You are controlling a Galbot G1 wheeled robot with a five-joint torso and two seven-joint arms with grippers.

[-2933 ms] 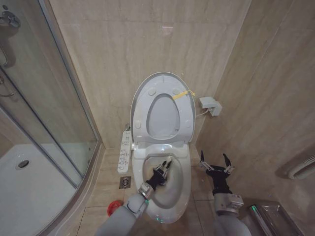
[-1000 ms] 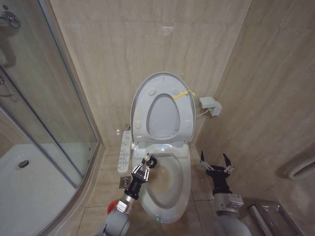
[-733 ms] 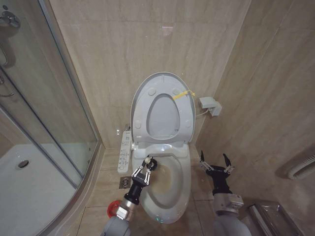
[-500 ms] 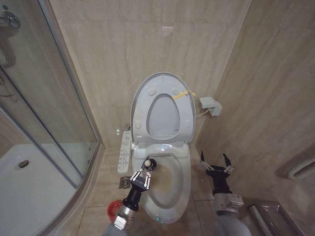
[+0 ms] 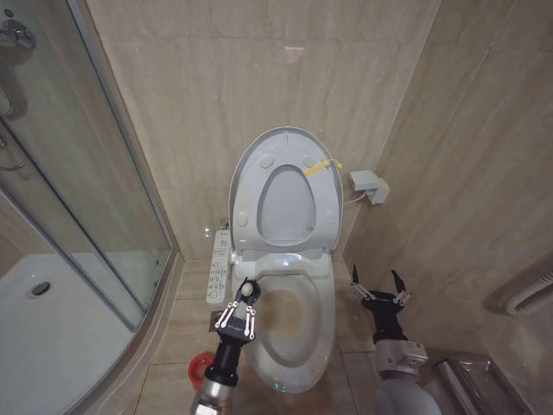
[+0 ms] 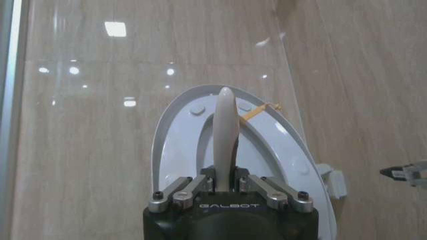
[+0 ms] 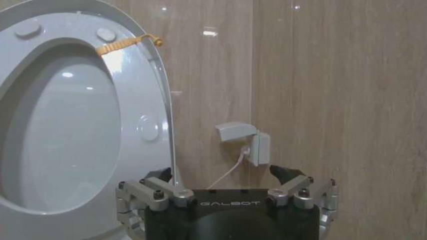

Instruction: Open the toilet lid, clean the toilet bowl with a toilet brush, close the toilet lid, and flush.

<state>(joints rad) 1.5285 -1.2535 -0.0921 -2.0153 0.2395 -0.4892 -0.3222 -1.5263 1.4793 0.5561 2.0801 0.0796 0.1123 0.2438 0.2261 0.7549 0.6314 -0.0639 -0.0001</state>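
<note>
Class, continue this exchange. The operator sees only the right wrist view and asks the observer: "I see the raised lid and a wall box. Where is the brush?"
Observer: The left end effector is shut on the toilet brush, handle pointing up, over the left rim of the toilet bowl.
Operator: Where is its holder?
Observer: The red holder stands on the floor left of the bowl, beside the left arm.
Operator: And my own end effector?
Observer: The right end effector is open and holds nothing, to the right of the bowl.
</note>
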